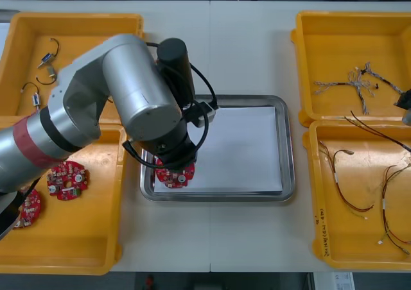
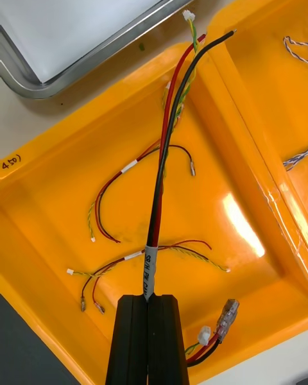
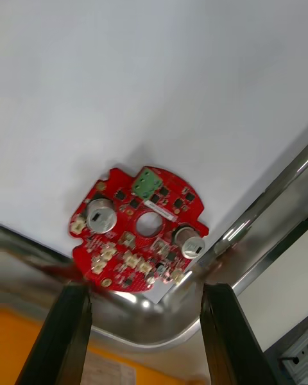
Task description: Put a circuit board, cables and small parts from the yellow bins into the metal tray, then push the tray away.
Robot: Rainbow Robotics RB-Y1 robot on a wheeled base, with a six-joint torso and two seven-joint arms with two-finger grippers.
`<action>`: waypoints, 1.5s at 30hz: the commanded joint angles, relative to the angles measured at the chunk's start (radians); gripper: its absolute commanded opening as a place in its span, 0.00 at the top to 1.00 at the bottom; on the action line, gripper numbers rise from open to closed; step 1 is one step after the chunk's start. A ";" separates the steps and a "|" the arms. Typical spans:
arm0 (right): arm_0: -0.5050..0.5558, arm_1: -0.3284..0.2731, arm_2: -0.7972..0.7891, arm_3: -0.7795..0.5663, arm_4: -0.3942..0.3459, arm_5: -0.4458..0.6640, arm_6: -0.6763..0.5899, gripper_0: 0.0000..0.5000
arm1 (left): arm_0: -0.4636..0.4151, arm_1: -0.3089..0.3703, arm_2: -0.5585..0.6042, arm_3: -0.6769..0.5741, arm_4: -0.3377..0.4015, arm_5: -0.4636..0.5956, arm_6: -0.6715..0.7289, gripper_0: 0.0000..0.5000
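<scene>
A round red circuit board (image 1: 173,176) (image 3: 142,228) lies flat on the white inside of the metal tray (image 1: 289,155) (image 3: 256,224), in its near-left corner. My left gripper (image 3: 144,289) hangs open just above it, one finger on each side, not touching it. In the front view the left arm (image 1: 141,104) covers part of the board. My right gripper (image 2: 149,298) (image 1: 406,107) is shut on a black and red cable (image 2: 168,122) (image 1: 376,131), lifted over the near right yellow bin (image 2: 58,205) (image 1: 347,238).
Two more boards (image 1: 67,179) lie in the near left bin (image 1: 77,238), and small metal parts (image 1: 45,60) in the far left bin (image 1: 83,27). Twisted blue and white cables (image 1: 356,85) sit in the far right bin (image 1: 347,40). Red and yellow cables (image 2: 122,196) lie under the right gripper.
</scene>
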 commanded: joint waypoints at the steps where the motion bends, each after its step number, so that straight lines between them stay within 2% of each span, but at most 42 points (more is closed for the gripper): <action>1: -0.076 -0.036 0.072 -0.045 -0.014 0.003 0.008 1.00 | -0.021 0.011 0.135 -0.062 0.020 0.098 0.109 0.00; 4: -0.131 -0.036 0.130 -0.052 -0.016 0.003 0.005 1.00 | -0.021 0.015 0.203 -0.079 0.023 0.156 0.110 0.00; 6: -0.150 -0.036 0.150 -0.052 -0.019 0.003 0.005 1.00 | -0.021 0.016 0.223 -0.083 0.023 0.156 0.112 0.00; 10: -0.249 -0.036 0.276 -0.052 -0.016 0.003 0.015 1.00 | -0.021 0.025 0.348 -0.095 0.023 0.156 0.120 0.00; 17: -0.389 -0.035 0.492 -0.051 0.043 0.003 0.024 1.00 | -0.015 0.064 0.490 -0.089 -0.004 0.156 0.143 0.00; 20: -0.440 -0.010 0.598 -0.051 0.092 0.003 0.031 1.00 | 0.000 0.067 0.540 -0.063 -0.041 0.156 0.158 0.00; 22: -0.446 -0.001 0.613 -0.051 0.104 0.003 0.033 1.00 | 0.002 0.068 0.546 -0.059 -0.049 0.156 0.158 0.00; 23: -0.466 0.037 0.664 -0.049 0.152 0.003 0.038 1.00 | 0.008 0.079 0.568 -0.042 -0.073 0.156 0.161 0.00; 28: -0.487 0.125 0.771 -0.043 0.303 -0.004 0.047 1.00 | 0.008 0.134 0.625 0.021 -0.083 0.156 0.161 0.00; 31: -0.498 0.151 0.821 -0.005 0.337 -0.043 0.048 1.00 | 0.008 0.171 0.649 0.058 -0.081 0.156 0.161 0.00; 37: -0.504 0.160 0.913 0.072 0.391 -0.157 0.059 1.00 | 0.008 0.242 0.686 0.144 -0.087 0.156 0.162 0.00; 45: -0.527 0.162 1.031 0.164 0.449 -0.263 0.071 1.00 | 0.008 0.289 0.735 0.291 -0.106 0.156 0.153 0.00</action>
